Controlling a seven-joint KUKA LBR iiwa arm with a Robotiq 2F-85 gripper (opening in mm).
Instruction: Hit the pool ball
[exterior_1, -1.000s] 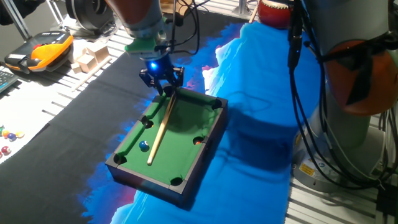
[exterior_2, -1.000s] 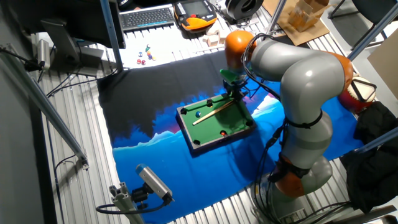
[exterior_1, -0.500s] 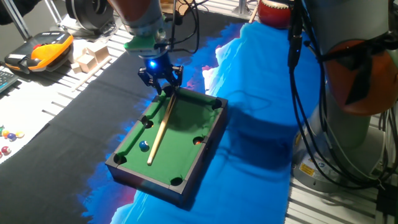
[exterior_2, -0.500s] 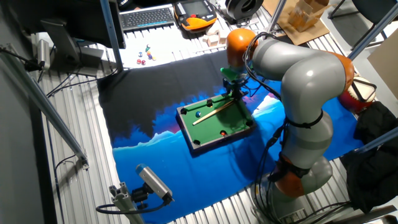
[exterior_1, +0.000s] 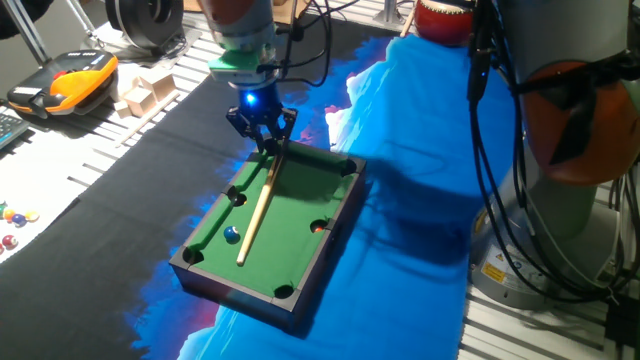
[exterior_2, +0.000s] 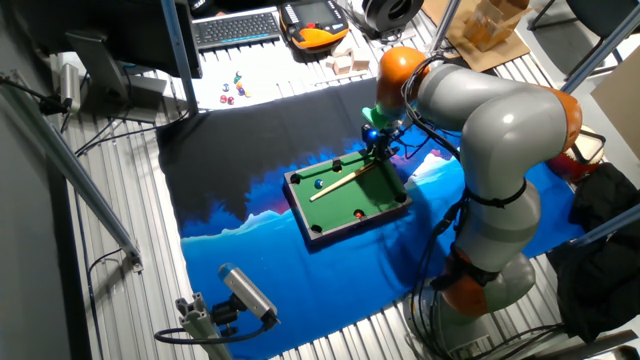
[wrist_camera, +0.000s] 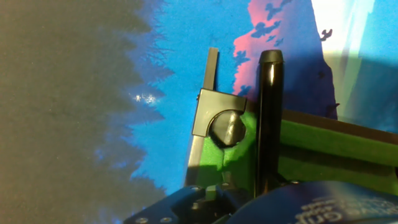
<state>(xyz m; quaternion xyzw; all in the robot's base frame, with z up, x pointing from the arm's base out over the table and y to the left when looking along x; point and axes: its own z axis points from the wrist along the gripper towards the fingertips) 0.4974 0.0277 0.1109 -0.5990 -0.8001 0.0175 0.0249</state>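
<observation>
My jaws (exterior_1: 264, 139) hang at the far end of the miniature pool table (exterior_1: 300, 205), right above the butt of the wooden cue stick (exterior_1: 256, 212), with a blue light glowing just above them on my wrist. From one fixed view the two black fingers (exterior_1: 281, 122) angle down and inward around the top of the cue, but I cannot tell from either fixed camera whether they pinch it or merely straddle it. In the hand view the cue's dark butt end (wrist_camera: 270, 118) runs up past the table's black rail, close beside a corner pocket (wrist_camera: 227, 129), and my own fingertips are not clearly visible there, so the grip stays unclear. The cue lies diagonally on the green felt, its light tip pointing toward the near end of the table. The pool ball (exterior_1: 231, 235), small, glossy and blue, sits on the felt just to the left of the cue's tip, near the near-left part of the table; in the other fixed view it shows as a small dot (exterior_2: 319, 183) by the cue's far tip. A reddish-orange ball (exterior_1: 319, 226) rests in a side pocket on the right rail. The table stands on a blue and black printed cloth (exterior_1: 420, 130) covering the surface. Off to the left lie tiny multicoloured balls (exterior_1: 14, 217), some wooden blocks (exterior_1: 146, 89) and an orange and black handheld controller (exterior_1: 62, 82).
</observation>
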